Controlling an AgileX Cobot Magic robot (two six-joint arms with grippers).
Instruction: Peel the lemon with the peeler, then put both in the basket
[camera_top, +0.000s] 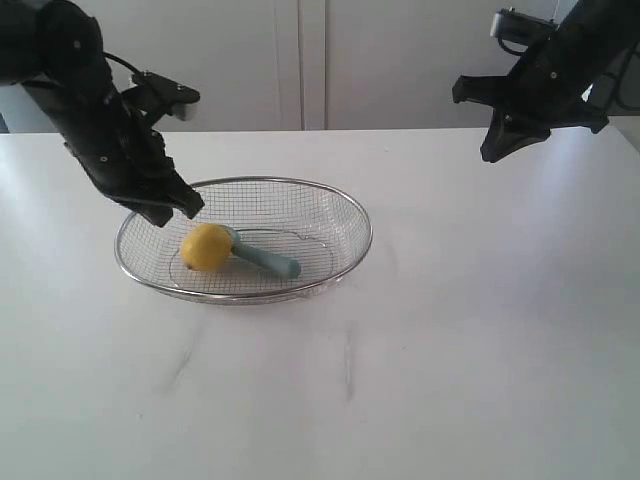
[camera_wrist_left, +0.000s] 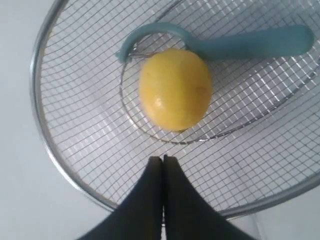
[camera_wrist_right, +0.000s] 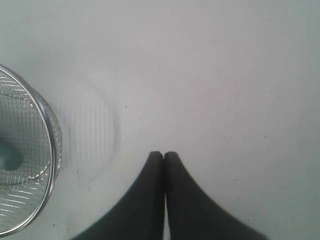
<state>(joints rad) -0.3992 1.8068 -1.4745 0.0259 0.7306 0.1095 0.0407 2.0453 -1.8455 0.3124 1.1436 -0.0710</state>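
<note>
Left wrist view: left gripper (camera_wrist_left: 163, 159), jaws together, empty, hovers with lemon (camera_wrist_left: 175, 89) and peeler (camera_wrist_left: 250, 44) just ahead in the basket (camera_wrist_left: 33, 100); retreat upward, clearing its rim; right gripper (camera_wrist_right: 164, 155) likewise closed.

Yellow lemon (camera_top: 206, 247) touching teal peeler (camera_top: 262, 259), inside mesh basket (camera_top: 345, 207)

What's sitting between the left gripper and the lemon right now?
Nothing but bare mesh of the basket; the left wrist view shows it between the shut left gripper and the lemon.
</note>
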